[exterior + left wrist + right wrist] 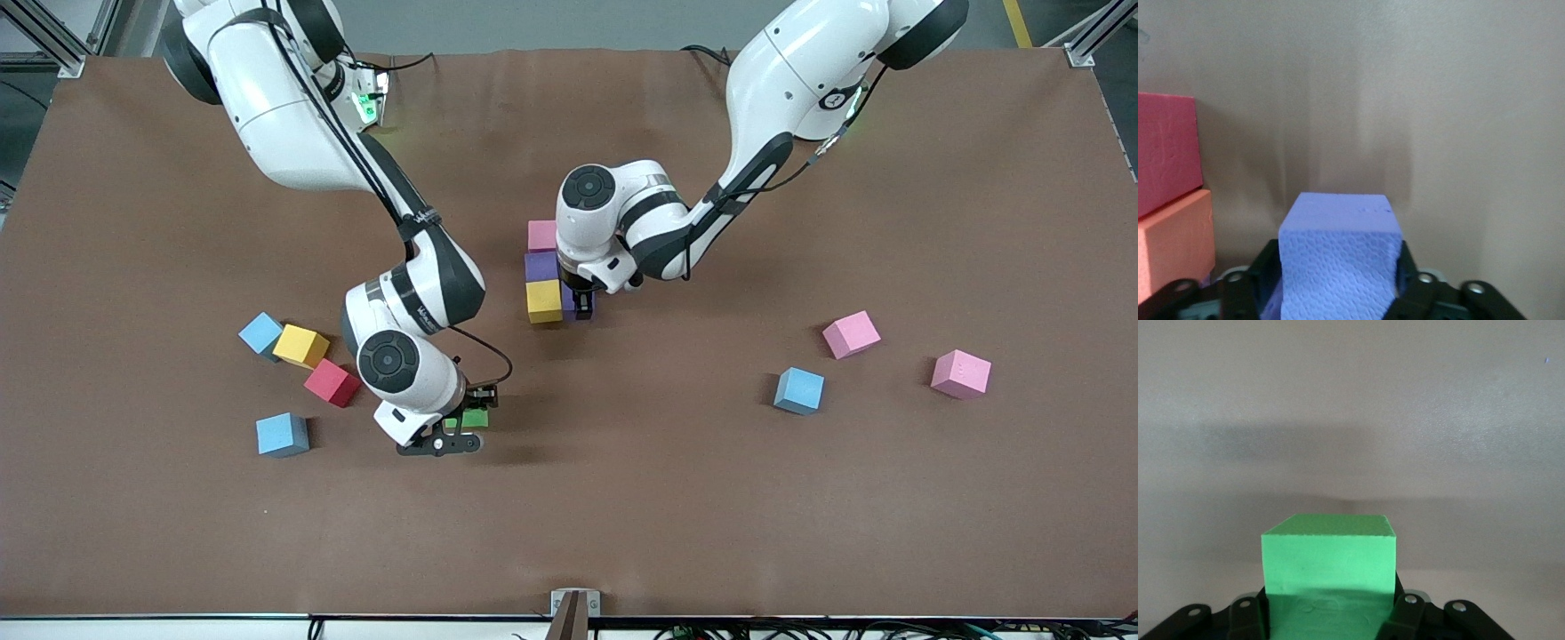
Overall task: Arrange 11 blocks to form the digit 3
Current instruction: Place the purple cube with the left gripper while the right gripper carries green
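Observation:
A short column of touching blocks stands mid-table: pink (541,235), purple (540,266), then yellow-orange (544,300). A second purple block (569,302) (1338,247) sits on the table against the yellow-orange one (1175,243). My left gripper (582,307) (1338,270) is down around it, open just off its sides. A pinkish-red block (1165,153) shows past the orange one. My right gripper (471,420) (1329,600) is shut on the green block (476,416) (1329,567), low over the table toward the right arm's end.
Loose blocks lie beside the right arm: light blue (261,332), yellow (300,346), red (332,382), light blue (283,435). Toward the left arm's end lie a light blue block (798,391) and two pink ones (851,334) (960,373).

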Controlling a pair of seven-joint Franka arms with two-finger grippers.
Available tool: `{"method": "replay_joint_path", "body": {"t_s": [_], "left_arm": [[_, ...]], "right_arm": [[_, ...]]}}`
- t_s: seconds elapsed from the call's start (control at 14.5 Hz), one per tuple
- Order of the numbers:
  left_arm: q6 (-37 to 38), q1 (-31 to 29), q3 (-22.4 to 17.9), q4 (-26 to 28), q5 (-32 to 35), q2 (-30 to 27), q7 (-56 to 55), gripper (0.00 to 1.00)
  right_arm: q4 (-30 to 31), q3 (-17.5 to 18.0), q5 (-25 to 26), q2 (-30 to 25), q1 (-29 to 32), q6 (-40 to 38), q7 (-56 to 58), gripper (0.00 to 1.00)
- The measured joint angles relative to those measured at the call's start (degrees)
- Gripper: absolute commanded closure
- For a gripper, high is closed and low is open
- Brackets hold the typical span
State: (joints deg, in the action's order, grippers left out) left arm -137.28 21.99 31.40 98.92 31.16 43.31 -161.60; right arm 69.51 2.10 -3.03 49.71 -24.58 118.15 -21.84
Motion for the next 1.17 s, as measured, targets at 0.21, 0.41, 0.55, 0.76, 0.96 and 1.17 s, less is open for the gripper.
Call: {"method": "replay_joint_path", "body": {"t_s": [0.21, 0.41, 0.55, 0.76, 0.96, 1.17], "left_arm": [[-0.07, 0.10, -0.08, -0.24, 0.57, 1.06, 0.00, 0.00], [0.13, -0.21, -0.19, -1.03, 0.74, 0.96, 0.07, 0.00], [1.27, -0.22, -0.07, -1.50, 0.81, 0.21, 0.11, 0.00], [3.77, -0.19, 0.68, -1.56, 0.81, -1.89, 0.11, 0.00], [6.34, -0.27, 0.89, -1.54, 0.81, -4.62, 0.12, 0.00], [10.32, -2.47, 2.47, -1.52, 0.81, -7.62, 1.51, 0.00]], "right_arm": [[0.00, 0.08, 0.00, 0.00, -0.08, 0.00, -0.02, 0.72], [0.00, 0.37, 0.00, 0.00, -0.77, 0.21, -0.75, 0.72], [0.03, 0.44, -0.01, 0.00, -1.80, 1.82, -1.61, 0.72], [0.68, 0.45, -0.01, 0.11, -3.39, 3.84, -2.72, 0.72], [2.55, 0.46, -0.01, 0.27, -4.56, 5.95, -4.62, 0.72], [4.52, 0.45, -0.01, 0.33, -5.25, 7.21, -4.78, 0.72]]}}
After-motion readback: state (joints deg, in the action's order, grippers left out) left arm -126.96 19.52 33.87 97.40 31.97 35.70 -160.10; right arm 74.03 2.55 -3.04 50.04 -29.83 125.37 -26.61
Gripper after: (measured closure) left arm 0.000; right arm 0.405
